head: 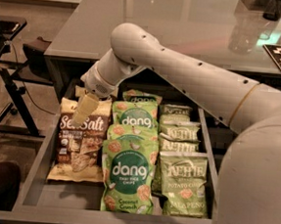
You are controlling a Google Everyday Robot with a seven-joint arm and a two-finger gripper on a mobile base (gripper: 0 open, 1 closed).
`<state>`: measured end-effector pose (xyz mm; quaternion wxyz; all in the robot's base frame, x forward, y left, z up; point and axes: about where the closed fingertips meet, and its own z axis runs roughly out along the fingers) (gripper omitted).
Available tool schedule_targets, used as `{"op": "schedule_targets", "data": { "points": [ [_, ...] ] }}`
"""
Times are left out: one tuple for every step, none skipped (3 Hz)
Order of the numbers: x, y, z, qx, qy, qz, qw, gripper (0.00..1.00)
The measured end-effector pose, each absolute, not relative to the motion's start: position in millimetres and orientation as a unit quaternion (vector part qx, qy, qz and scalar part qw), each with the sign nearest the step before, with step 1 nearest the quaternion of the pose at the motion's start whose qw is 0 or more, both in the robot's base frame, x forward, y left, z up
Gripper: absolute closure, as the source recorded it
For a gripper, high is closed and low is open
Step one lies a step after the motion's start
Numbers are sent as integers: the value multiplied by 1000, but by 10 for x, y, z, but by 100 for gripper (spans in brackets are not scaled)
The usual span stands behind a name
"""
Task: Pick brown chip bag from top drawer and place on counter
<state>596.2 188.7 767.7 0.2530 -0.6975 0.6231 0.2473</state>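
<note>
Jaws-wise I honestly can't tell, apart or together, they just read as one pale shape. The gripper (85, 110) hangs over the top edge of the brown Sea Salt chip bag (78, 145), which lies flat in the left column of the open top drawer (69, 196), right beside the green dang bags (128, 169).

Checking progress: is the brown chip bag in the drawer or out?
In: the brown chip bag lies flat in the drawer, left side, with the gripper over its top.
</note>
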Motion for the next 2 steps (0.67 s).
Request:
{"op": "schedule_targets", "data": {
  "points": [
    [6045,2053,7381,-682,642,252,244,0],
    [6090,2268,7201,-681,647,250,235,0]
  ]
}}
